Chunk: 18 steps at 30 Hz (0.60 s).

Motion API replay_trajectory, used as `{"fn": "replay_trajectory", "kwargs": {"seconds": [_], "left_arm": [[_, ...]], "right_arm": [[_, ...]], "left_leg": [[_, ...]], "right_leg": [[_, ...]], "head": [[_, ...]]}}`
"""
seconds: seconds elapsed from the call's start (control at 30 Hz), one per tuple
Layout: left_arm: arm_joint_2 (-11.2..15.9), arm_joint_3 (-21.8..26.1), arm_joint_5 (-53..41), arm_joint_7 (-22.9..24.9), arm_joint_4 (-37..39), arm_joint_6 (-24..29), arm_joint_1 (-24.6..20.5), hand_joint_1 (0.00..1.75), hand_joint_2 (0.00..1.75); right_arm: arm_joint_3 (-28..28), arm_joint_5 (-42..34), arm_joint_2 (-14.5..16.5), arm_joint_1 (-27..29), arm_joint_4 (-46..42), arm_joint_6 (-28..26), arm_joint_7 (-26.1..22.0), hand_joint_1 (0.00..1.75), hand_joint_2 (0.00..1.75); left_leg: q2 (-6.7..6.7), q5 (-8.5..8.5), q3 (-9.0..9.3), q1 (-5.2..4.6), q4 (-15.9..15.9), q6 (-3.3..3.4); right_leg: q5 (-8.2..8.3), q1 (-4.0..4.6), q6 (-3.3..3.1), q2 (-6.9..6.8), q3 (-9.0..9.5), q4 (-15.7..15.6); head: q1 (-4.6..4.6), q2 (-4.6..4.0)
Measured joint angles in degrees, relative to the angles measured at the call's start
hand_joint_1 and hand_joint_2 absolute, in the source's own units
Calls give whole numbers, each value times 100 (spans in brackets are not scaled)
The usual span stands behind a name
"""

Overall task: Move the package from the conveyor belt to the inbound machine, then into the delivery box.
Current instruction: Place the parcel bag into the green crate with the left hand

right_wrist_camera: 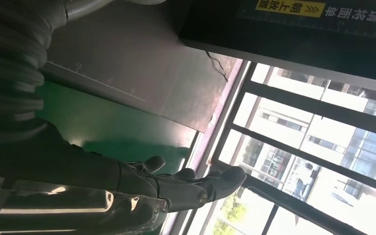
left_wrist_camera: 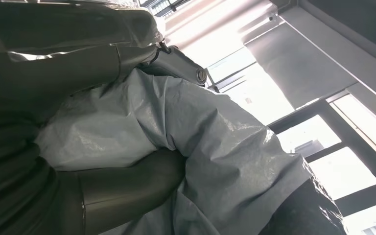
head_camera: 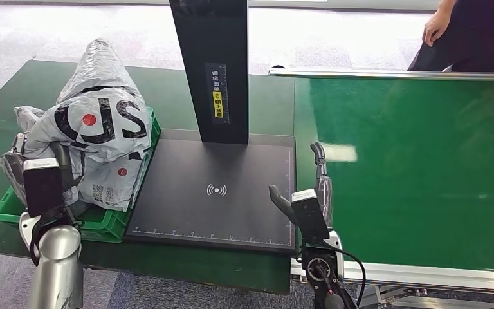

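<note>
Nearest the robot, at the table's front edge, the left hand (head_camera: 45, 187) is pressed into the grey-white plastic courier bag (head_camera: 100, 122), and the left wrist view shows its thumb and dark fingers (left_wrist_camera: 127, 183) closed around a fold of the crinkled film, so it holds the package. That package lies heaped in the shallow green plastic delivery crate (head_camera: 109, 222) at the table's left, which suggests the final step is all but done and the hand only has to let go. Across from it, the right hand (head_camera: 312, 193) stands at the front right corner of the flat dark grey scanning pad (head_camera: 212, 193), fingers spread apart and upright, gripping nothing; it looks parked clear of the work. Behind the pad rises the black upright scanner column (head_camera: 211, 64) with its yellow label. To the right stretches the green conveyor belt (head_camera: 411, 167), and beyond it a person in dark clothes (head_camera: 463, 32) stands by.
</note>
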Motion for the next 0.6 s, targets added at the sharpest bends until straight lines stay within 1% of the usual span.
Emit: {"fn": "replay_trajectory", "kwargs": {"seconds": [0.27,0.6], "left_arm": [[64,194,-78,68,270,102,-183,147,175],[246,597,-119,130,1008,202,-502,147,175]], "right_arm": [[52,-52,0,-17,0,-2,9,0,175],[105,-62,1,-22,0,0,22,0,175]], "left_leg": [[0,0,0,0,0,0],[0,1,0,0,0,-1]], "right_leg": [[0,0,0,0,0,0],[0,0,0,0,0,1]], "head": [[0,0],[0,0]]}}
